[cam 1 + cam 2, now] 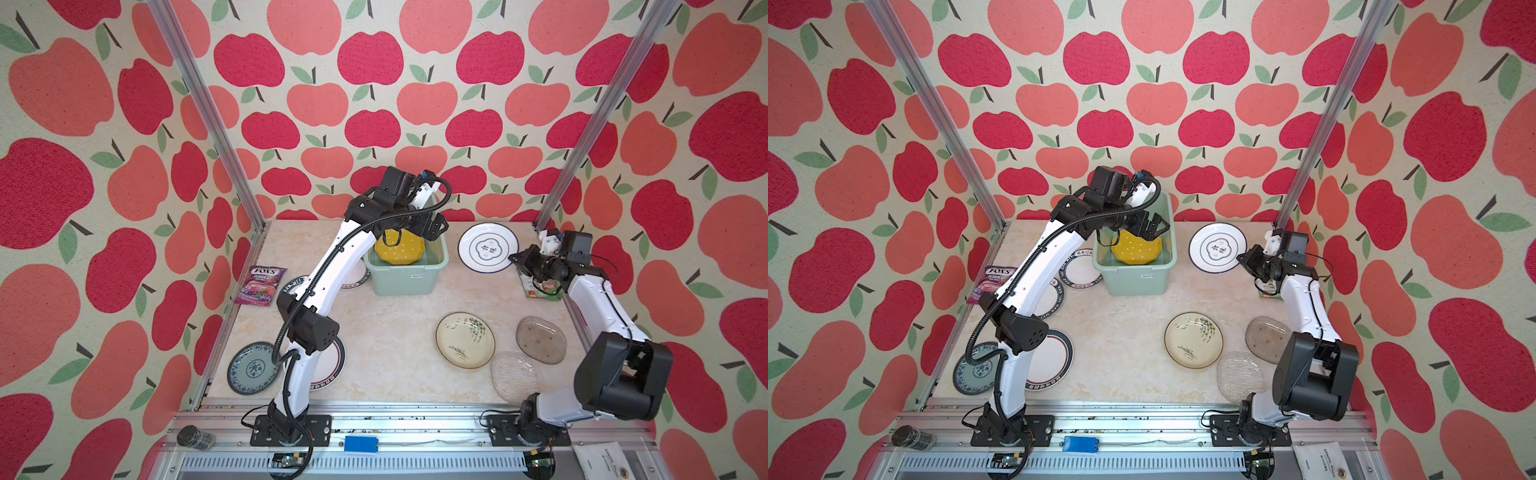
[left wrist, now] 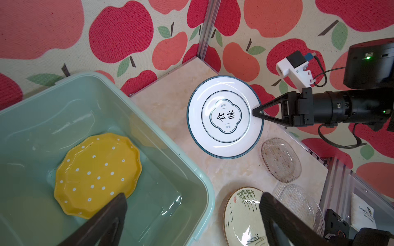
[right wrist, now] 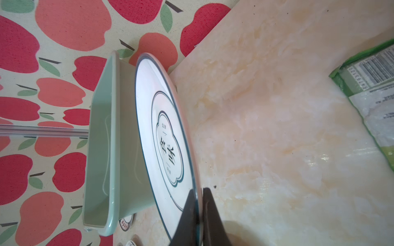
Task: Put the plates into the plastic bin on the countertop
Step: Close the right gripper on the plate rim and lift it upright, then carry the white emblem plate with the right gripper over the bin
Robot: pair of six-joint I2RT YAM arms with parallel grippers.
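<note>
1. We see the left arm rise from its base at the near edge of the bench [image 1: 386,332], bend at the elbow and lean toward the back. Its wrist tips down over the mint-green bin [image 1: 403,284].
2. The left claw [image 2: 193,197] hangs above the bin with its jaws spread wide, gripping nothing.
3. A yellow dotted plate [image 1: 399,249] lies inside the bin, below that claw.
4. The right arm folds up from its base, then stretches toward the back right corner, wrist tipped partly down.
5. The right claw [image 3: 199,198] is closed tight on the rim of a white plate [image 1: 488,247] with a dark ring, just right of the bin. The plate is clear of the bench.
6. Near the right arm lie a cream plate [image 1: 465,340] with green plants, a smoky glass plate [image 1: 541,340] and a clear textured glass plate [image 1: 515,376].
7. Under the left arm lie a blue-patterned plate [image 1: 251,368] and lettered-rim plates [image 1: 1079,268], partly hidden.
</note>
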